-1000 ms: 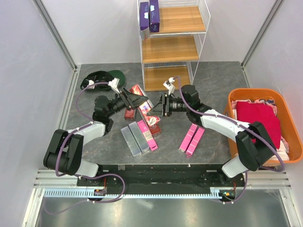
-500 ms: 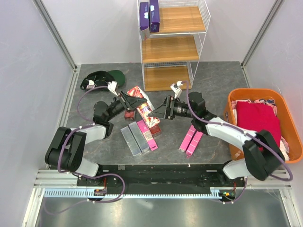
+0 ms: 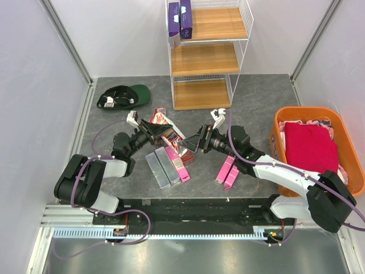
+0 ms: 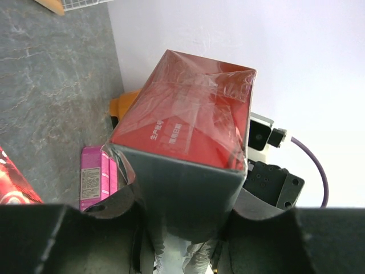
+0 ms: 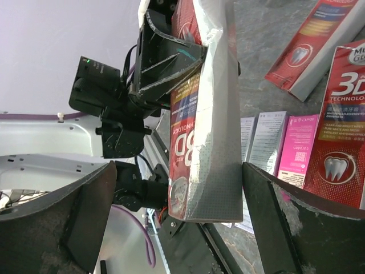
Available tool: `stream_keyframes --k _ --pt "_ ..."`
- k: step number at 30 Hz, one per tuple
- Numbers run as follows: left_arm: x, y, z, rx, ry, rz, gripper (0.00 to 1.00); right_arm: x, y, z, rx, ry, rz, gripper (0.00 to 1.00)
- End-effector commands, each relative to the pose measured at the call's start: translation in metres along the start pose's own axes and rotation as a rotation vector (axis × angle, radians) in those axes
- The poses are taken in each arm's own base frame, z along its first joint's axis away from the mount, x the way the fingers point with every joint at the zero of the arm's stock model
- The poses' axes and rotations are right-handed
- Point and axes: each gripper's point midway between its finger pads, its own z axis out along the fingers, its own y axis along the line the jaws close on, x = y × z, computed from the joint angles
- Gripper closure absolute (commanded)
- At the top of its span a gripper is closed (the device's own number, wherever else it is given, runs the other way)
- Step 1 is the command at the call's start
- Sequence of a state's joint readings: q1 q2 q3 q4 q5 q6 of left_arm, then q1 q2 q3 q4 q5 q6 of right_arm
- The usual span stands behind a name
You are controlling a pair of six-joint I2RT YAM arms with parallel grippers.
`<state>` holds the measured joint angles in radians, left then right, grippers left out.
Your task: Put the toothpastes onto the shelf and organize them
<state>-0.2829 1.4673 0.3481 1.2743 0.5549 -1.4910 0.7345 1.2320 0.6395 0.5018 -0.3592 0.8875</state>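
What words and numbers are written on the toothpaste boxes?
"3D": held red carton.
"3D", "TECHNOLO" (cut off by the picture's edge): lying red carton.
Too small to read: pink carton, grey cartons, purple cartons.

Top looks down — wrists close, sharing red carton [image 4: 188, 114].
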Motion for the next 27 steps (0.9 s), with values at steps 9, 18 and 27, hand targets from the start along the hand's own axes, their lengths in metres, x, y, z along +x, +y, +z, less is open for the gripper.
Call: stream_keyframes --k 9,18,27 --pt "-0.017 -0.066 -0.008 0.233 -0.098 0.091 0.77 0.014 -0.026 -0.002 0.128 0.007 0.002 0.07" --pt "-0.016 -0.066 -0.006 0.24 -0.086 0.086 0.77 0.015 -0.015 0.004 0.021 -0.032 0.039 0.16" --pt "-0.017 -0.062 -0.005 0.238 -0.077 0.075 0.76 0.014 -0.002 0.013 -0.071 -0.036 0.055 0.38"
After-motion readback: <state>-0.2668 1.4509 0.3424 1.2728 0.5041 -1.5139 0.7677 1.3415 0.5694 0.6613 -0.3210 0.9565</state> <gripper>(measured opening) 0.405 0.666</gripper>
